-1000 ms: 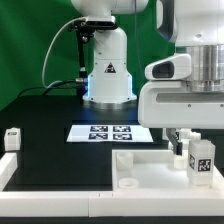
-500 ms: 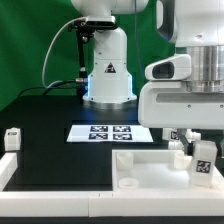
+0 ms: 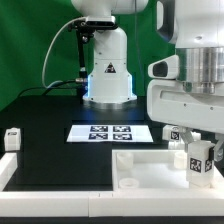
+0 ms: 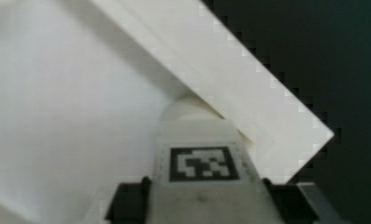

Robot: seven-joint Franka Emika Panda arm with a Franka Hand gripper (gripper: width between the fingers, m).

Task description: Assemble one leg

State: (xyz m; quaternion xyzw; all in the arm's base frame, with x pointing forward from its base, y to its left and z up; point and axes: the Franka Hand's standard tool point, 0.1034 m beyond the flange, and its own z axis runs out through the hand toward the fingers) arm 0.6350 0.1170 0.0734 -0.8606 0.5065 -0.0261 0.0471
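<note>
My gripper (image 3: 197, 140) is shut on a leg (image 3: 198, 160), a small white post with a black-and-white tag, and holds it upright over the right part of the white tabletop (image 3: 150, 172). In the wrist view the leg (image 4: 203, 150) sits between my two dark fingers (image 4: 132, 200), its tip pointing at the tabletop's raised rim (image 4: 217, 70) near a corner. A second leg (image 3: 13, 138) lies at the exterior view's left on the black mat, behind the white bar.
The marker board (image 3: 108, 132) lies on the black mat behind the tabletop. The robot base (image 3: 108, 70) stands at the back. A white bar (image 3: 8, 165) edges the mat at the exterior view's left. A raised socket (image 3: 124, 157) stands on the tabletop.
My gripper has turned over the last half second.
</note>
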